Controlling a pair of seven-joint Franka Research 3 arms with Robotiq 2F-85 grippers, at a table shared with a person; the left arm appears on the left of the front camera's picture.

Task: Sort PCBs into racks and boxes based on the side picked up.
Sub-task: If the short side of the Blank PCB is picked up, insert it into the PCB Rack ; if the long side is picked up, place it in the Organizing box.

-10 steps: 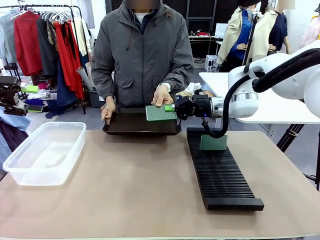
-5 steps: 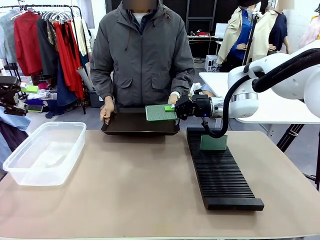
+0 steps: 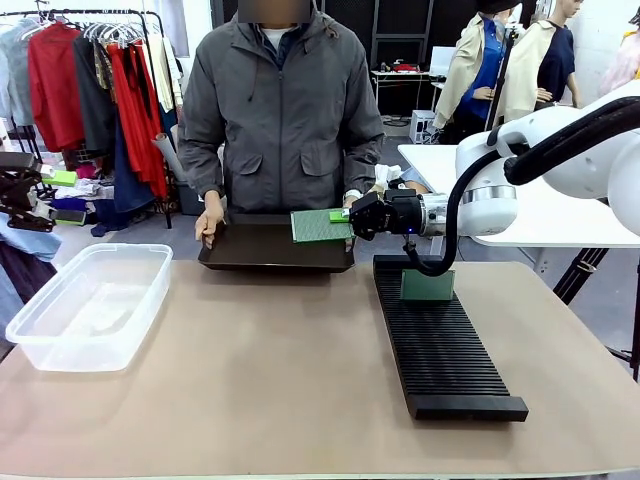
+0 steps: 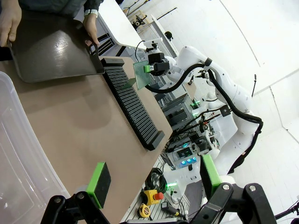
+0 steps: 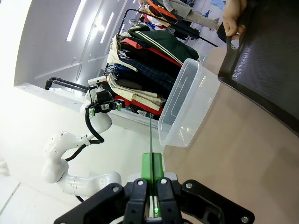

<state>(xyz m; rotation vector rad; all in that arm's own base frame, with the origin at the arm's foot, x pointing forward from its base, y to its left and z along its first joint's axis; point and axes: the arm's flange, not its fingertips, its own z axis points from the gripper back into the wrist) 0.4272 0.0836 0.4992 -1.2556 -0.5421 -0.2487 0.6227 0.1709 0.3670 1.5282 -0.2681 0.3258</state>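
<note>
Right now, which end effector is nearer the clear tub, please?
Left: the left end effector hangs open beside the tub; the right end effector grips a PCB near the rack's far end.

Across my tan worktop [image 3: 250, 380], a person [image 3: 285, 110] in a grey jacket holds a dark tray [image 3: 270, 248]; a clothes rail [image 3: 90, 80] stands behind.

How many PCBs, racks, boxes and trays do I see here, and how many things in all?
PCB: 2
Rack: 1
Box: 1
Tray: 1
Total: 5
</note>
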